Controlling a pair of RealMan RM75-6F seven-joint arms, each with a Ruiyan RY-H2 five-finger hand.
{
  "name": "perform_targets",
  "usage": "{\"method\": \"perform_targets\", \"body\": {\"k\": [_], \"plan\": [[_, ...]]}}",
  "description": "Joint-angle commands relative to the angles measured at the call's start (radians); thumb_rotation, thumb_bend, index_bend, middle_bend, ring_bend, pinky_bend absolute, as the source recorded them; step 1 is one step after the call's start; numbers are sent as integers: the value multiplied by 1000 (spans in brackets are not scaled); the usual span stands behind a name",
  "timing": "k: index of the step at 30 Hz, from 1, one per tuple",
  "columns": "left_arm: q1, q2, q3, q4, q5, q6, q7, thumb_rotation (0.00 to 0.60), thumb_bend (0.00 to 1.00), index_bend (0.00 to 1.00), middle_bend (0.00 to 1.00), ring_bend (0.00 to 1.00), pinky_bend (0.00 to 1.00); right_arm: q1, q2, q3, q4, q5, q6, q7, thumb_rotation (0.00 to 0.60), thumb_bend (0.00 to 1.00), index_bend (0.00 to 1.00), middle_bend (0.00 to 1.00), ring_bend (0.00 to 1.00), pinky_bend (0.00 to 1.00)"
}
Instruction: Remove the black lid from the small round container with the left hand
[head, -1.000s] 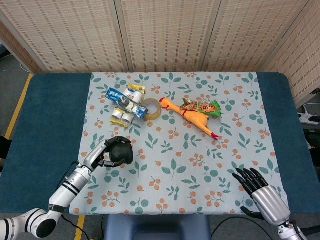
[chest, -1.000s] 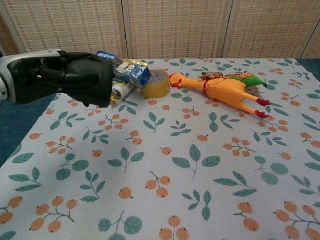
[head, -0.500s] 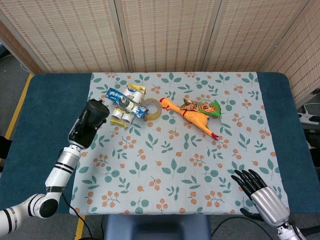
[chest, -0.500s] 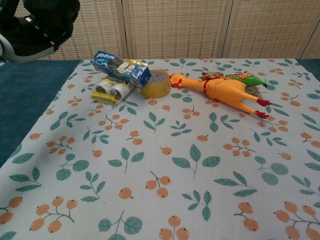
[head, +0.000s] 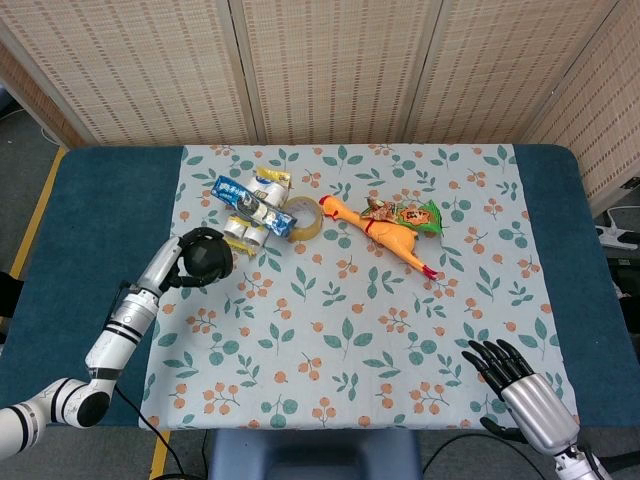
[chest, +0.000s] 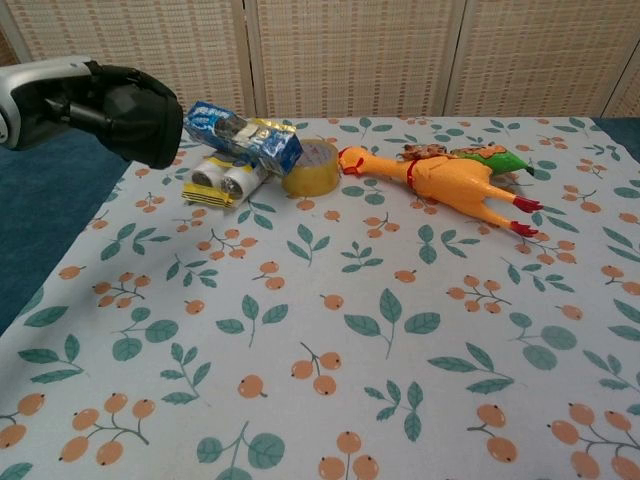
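Note:
My left hand (head: 203, 258) hovers over the cloth's left edge, just left of the snack packs, with its black fingers curled around a round, black, cup-like thing. In the chest view the left hand (chest: 130, 105) shows at the upper left, and the black thing is visible in it. The round black thing can be made out in both views. My right hand (head: 520, 385) hovers at the table's near right corner with fingers spread and nothing in it.
A blue foil pack (head: 243, 197) lies on a yellow pack of white cylinders (chest: 225, 180), beside a tape roll (head: 305, 220). A rubber chicken (head: 385, 233) and a green snack bag (head: 415, 214) lie right of them. The floral cloth (head: 360, 330) covers a blue table.
The left hand rose from the cloth's near left, swung up close to the cameras, and has now come down beside the snack packs. The right hand has not moved.

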Motion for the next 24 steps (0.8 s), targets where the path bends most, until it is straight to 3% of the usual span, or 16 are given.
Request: {"method": "perform_targets", "body": {"k": [1,6,11,17,21,24], "plan": [[-61,-87,264,307,143,112,1432,600,768,743,866,810,1000,-1,1,-1,0,-2,3,1,600,65,0,0,0,0],[-26,-101,213,233,45,109,1381,600,757,742,867,809,1000,-2,0,2,2,0,6,0,600,66,0,0,0,0],[-29,-38,204,54,-62,-32,1256,600,755,739,864,808,1000,3,-6,2,1,3,-10,-8,600,66,0,0,0,0],[-56,-19,192,-21,-202,-95,1264,600,752,734,858,809,1000,1,-7,2,0,5,-8,-10,600,67,0,0,0,0],[-83,19,172,-88,-305,-181,1180,600,752,733,857,808,1000,3,-7,4,1,9,-10,-9,600,67,0,0,0,0],[-92,38,152,-109,-310,-217,1093,600,752,732,856,809,1000,5,-9,3,2,10,-17,-10,600,67,0,0,0,0]]}}
